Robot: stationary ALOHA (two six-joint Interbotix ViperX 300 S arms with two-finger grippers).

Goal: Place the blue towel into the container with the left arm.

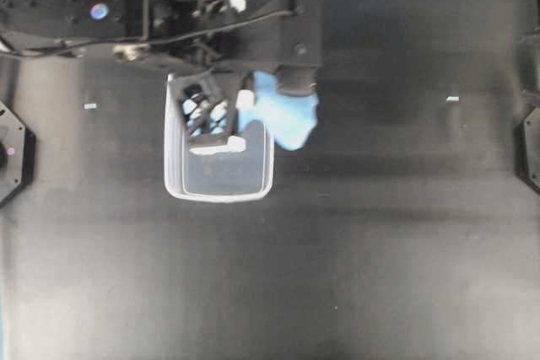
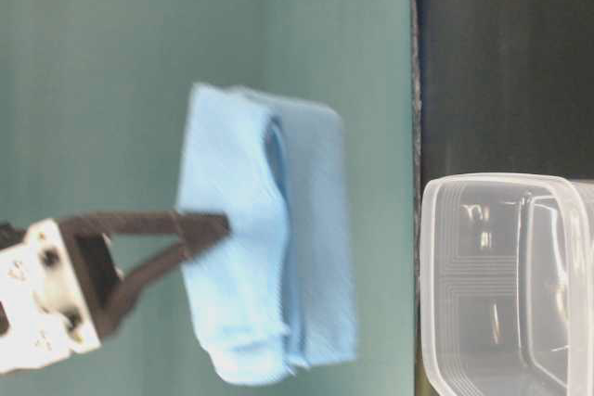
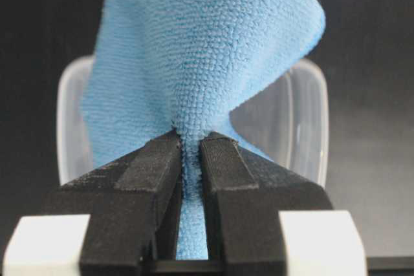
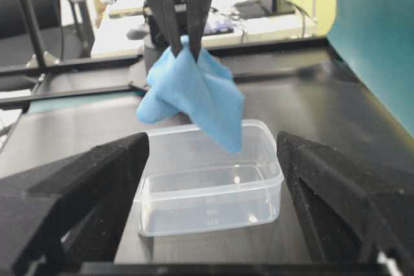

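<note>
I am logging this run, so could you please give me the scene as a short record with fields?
towel: blue towel, hanging in the air from one pinched fold
holder: left gripper, jaws shut on the cloth
towel position: above the far rim of the container, lower corner dipping toward it, not yet inside
container: clear plastic container, upright on the dark table, nothing seen inside
right gripper: fingers spread wide, holding nothing, apart from the container
task state: towel lifted, not yet released
</note>
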